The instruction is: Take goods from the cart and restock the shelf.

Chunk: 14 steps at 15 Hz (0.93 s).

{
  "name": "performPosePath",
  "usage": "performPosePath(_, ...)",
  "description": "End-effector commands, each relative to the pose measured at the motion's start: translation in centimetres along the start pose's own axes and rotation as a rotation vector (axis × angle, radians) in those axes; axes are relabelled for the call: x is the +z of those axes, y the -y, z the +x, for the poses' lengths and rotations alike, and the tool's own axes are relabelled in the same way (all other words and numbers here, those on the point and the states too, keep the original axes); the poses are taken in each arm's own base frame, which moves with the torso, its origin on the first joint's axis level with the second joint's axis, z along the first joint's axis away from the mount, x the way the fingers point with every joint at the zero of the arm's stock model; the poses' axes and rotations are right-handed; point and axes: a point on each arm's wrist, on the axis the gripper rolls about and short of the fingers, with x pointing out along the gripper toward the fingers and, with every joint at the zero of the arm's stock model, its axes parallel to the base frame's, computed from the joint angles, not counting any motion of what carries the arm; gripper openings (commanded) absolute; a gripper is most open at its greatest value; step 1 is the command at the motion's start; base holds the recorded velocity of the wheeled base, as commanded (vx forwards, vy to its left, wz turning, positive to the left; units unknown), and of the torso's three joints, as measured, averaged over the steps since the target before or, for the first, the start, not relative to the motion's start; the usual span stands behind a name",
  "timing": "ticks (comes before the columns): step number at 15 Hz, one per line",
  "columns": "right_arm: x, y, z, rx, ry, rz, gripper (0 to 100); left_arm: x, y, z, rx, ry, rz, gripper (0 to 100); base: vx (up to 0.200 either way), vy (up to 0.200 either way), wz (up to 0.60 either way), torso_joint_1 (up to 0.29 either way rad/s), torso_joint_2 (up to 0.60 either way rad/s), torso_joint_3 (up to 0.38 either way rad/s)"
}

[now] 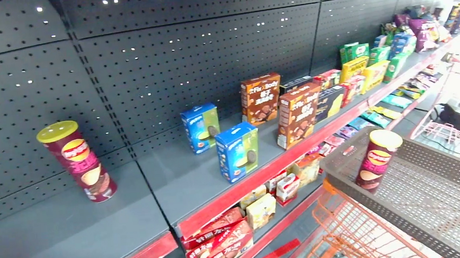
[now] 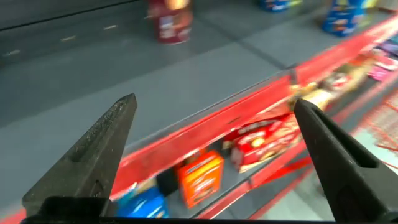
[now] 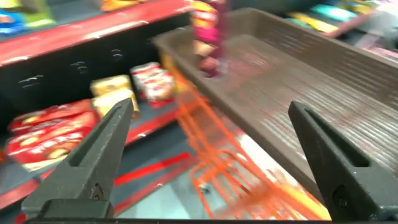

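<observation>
A grey shelf (image 1: 97, 221) with a red front edge and a perforated back wall crosses the head view. At mid-left a maroon, yellow-lidded chip can (image 1: 77, 161) stands on it, long axis near vertical, lid leaning to the upper left. At lower right a second can (image 1: 378, 159) stands in the cart's brown basket (image 1: 444, 194), lid leaning to the upper right. The left gripper (image 2: 214, 102) faces the shelf edge with its fingers spread. The right gripper (image 3: 211, 104) faces the cart, fingers likewise spread.

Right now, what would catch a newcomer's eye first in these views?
A maroon can with a yellow lid stands alone on the left part of the grey shelf. A second can of the same kind stands in the brown basket on the orange cart, at the right. Between them on the shelf stand two blue boxes and two brown boxes.
</observation>
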Motion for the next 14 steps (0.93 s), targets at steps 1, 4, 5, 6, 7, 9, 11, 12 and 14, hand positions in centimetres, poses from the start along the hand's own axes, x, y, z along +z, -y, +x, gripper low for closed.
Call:
performPosePath(1, 0.0, 0.0, -0.01, -0.001, 0.002, 0.0, 100, -0.01, 0.0, 0.01, 0.0, -0.002, 0.0, 100, 0.0, 0.0, -0.6, -0.002, 0.0, -0.002)
performPosePath(4, 0.0, 0.0, -0.01, -0.001, 0.002, -0.001, 100, -0.01, 0.0, 0.01, 0.0, -0.002, 0.0, 100, 0.0, 0.0, -0.6, 0.001, 0.0, 0.002)
performPosePath(5, -0.04, 0.0, 0.0, -0.001, 0.0, -0.001, 100, 0.03, 0.0, 0.0, 0.0, 0.0, -0.002, 100, 0.0, 0.0, 0.0, 0.0, 0.0, 0.0)
performPosePath(6, -0.01, 0.0, 0.0, -0.001, 0.003, -0.003, 100, -0.01, 0.0, 0.01, 0.0, -0.002, -0.002, 100, 0.0, 0.0, 0.0, 0.0, 0.0, 0.0)
performPosePath(7, -0.02, -0.01, 0.02, 0.003, 0.005, -0.006, 100, -0.01, 0.0, 0.01, 0.0, -0.002, 0.0, 100, 0.0, 0.0, 0.0, 0.0, 0.0, 0.0)
performPosePath(9, -0.01, -0.01, 0.0, 0.003, 0.008, -0.006, 100, -0.01, 0.0, 0.01, 0.0, -0.002, 0.0, 100, 0.0, 0.0, 0.0, 0.0, 0.0, 0.0)
performPosePath(11, 0.0, -0.05, -0.01, 0.03, 0.006, -0.015, 100, -0.01, 0.0, 0.01, 0.0, -0.002, 0.0, 100, 0.0, 0.0, 0.0, 0.0, 0.0, 0.0)
performPosePath(12, 0.04, -0.04, 0.13, 0.045, -0.017, -0.02, 100, 0.03, 0.0, 0.0, 0.0, 0.0, 0.0, 100, 0.0, 0.0, 0.0, 0.0, 0.0, 0.0)
performPosePath(14, 0.54, 0.01, 0.8, 0.084, -0.093, -0.033, 100, 0.03, 0.0, 0.0, 0.0, 0.0, -0.002, 100, 0.0, 0.0, 0.0, 0.0, 0.0, 0.0)
